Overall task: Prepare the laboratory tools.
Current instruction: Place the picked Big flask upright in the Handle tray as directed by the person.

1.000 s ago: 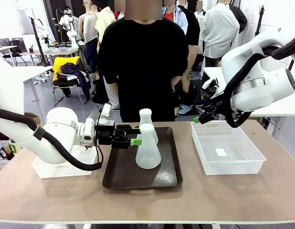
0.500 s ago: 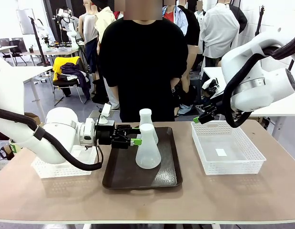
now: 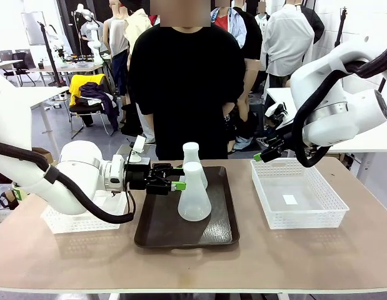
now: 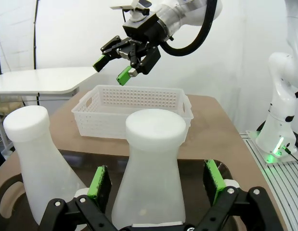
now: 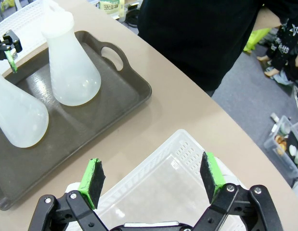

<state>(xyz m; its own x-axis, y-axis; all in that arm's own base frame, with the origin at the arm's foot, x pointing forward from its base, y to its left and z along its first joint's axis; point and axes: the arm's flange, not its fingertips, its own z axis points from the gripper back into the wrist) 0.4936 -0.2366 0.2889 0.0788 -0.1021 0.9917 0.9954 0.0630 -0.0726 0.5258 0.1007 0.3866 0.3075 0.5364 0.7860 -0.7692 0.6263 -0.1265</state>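
Two frosted-white conical flasks stand upright on a dark brown tray (image 3: pixel 180 236). The nearer flask (image 3: pixel 194 194) sits between the fingers of my left gripper (image 3: pixel 179 178), which reaches in level from the left. In the left wrist view that flask (image 4: pixel 151 159) stands between the green pads (image 4: pixel 213 180), the jaws are open, and there is a gap on the right side. The farther flask (image 3: pixel 192 159) stands just behind, shown at the left in the wrist view (image 4: pixel 35 159). My right gripper (image 3: pixel 261 155) hangs open above the far left corner of the right basket, with nothing between its fingers (image 5: pixel 93 180).
A white mesh basket (image 3: pixel 263 190) lies right of the tray, with a small white slip in it. Another white basket (image 3: pixel 74 224) lies under my left arm. A person in black stands at the far edge with hands off the table.
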